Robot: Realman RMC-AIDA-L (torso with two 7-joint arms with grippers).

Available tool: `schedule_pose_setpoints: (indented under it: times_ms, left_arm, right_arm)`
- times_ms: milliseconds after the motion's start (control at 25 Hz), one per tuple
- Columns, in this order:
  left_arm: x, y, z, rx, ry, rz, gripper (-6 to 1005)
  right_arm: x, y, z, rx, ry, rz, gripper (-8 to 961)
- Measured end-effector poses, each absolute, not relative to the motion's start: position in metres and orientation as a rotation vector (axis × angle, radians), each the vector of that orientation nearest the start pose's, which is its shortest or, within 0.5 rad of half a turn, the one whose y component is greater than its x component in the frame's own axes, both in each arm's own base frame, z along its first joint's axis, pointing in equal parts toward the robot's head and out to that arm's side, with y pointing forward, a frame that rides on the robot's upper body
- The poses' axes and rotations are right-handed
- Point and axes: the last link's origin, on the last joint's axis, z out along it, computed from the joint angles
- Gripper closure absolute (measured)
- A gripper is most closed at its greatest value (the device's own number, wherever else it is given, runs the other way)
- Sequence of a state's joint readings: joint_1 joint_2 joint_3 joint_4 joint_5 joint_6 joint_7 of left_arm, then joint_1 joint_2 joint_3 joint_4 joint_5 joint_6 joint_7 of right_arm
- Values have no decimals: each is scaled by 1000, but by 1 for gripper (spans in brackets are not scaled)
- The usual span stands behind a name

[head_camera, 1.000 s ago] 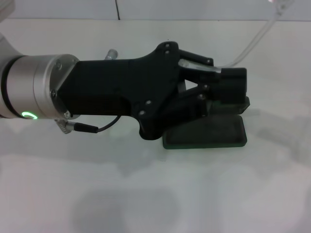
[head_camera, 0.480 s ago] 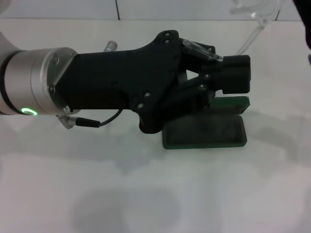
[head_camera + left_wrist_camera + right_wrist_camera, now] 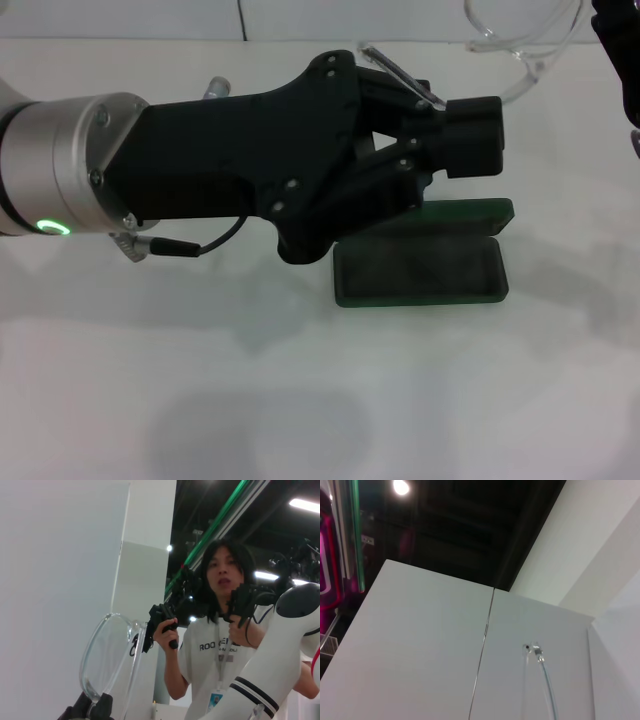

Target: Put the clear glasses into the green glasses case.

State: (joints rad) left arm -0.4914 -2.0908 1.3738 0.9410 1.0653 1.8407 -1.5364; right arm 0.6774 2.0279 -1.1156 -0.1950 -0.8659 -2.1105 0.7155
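Observation:
The clear glasses [image 3: 522, 42] hang in the air at the far right of the head view, one thin arm running back over my left gripper [image 3: 482, 135]. That black gripper reaches in from the left and is shut on the glasses. In the left wrist view the curved lens [image 3: 106, 652] rises from the fingertips [image 3: 102, 704]. The green glasses case [image 3: 420, 268] lies open on the white table just below and nearer than the gripper, with its dark lining showing and nothing in it. A dark part of my right gripper [image 3: 618, 55] shows at the right edge. A clear arm tip [image 3: 538, 656] appears in the right wrist view.
The case lid [image 3: 470, 212] stands up behind the base, partly hidden by the left gripper. A cable [image 3: 190, 250] hangs under the left wrist. A person holding hand controllers [image 3: 220, 630] shows in the left wrist view. The white table [image 3: 300, 400] stretches to the front.
My left gripper has lifted up and away from the case with the glasses, uncovering more of the case. The lens has come into view at the top right, and so has the right gripper.

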Motion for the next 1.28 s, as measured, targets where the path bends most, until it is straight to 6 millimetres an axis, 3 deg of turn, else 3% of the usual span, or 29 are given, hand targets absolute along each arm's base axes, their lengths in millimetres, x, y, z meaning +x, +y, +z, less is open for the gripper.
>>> schedule_pose_setpoints:
  times_ms: [360,1280]
  left_arm:
    - [-102,279,18,-2922,-75,-1765,915]
    - [-96,274,11,-2980,-50,-1761,914]
  right_arm:
    - [174,300,51,-1962,-298,1910,884]
    - [171,302,48,-1985,-293,1905,884]
